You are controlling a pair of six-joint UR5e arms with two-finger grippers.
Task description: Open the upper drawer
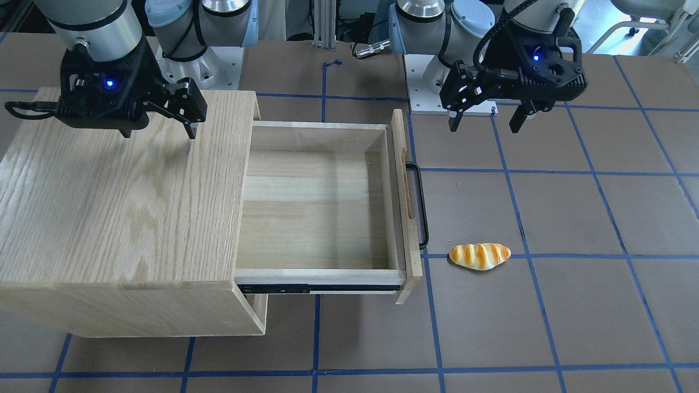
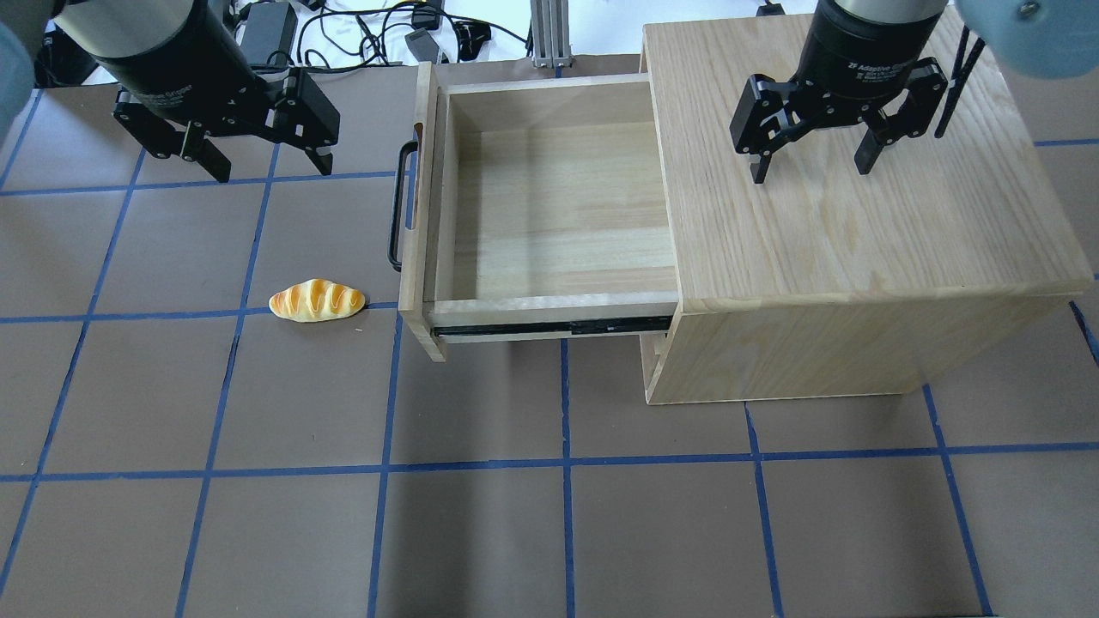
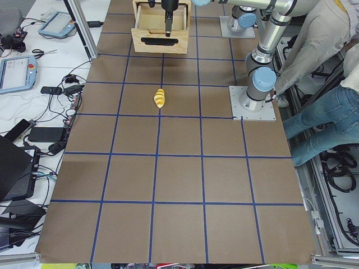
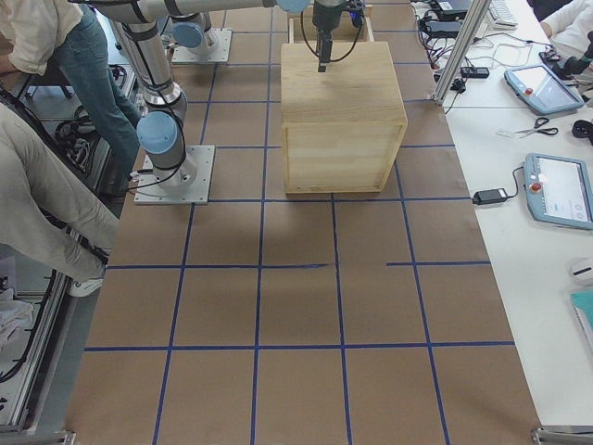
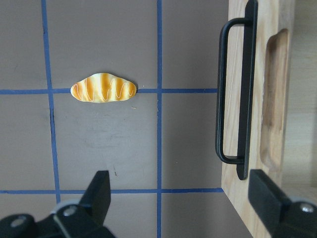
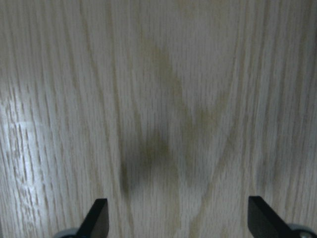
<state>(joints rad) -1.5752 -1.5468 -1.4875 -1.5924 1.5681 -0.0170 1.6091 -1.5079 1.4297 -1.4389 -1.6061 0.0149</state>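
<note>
The upper drawer (image 2: 558,206) stands pulled far out of the oak cabinet (image 2: 850,215), its pale plank floor bare and a black side rail (image 2: 549,326) showing. Its black bar handle (image 2: 397,206) faces the table's left side; it also shows in the front view (image 1: 420,204) and the left wrist view (image 5: 237,94). My left gripper (image 2: 262,163) is open and empty, raised above the table to the left of the handle, apart from it. My right gripper (image 2: 811,167) is open and empty above the cabinet top.
A toy bread roll (image 2: 316,301) lies on the brown table left of the drawer front; it shows in the left wrist view (image 5: 103,89) too. Blue tape lines grid the table. Cables lie beyond the far edge (image 2: 343,26). People stand at the robot's side (image 4: 46,139).
</note>
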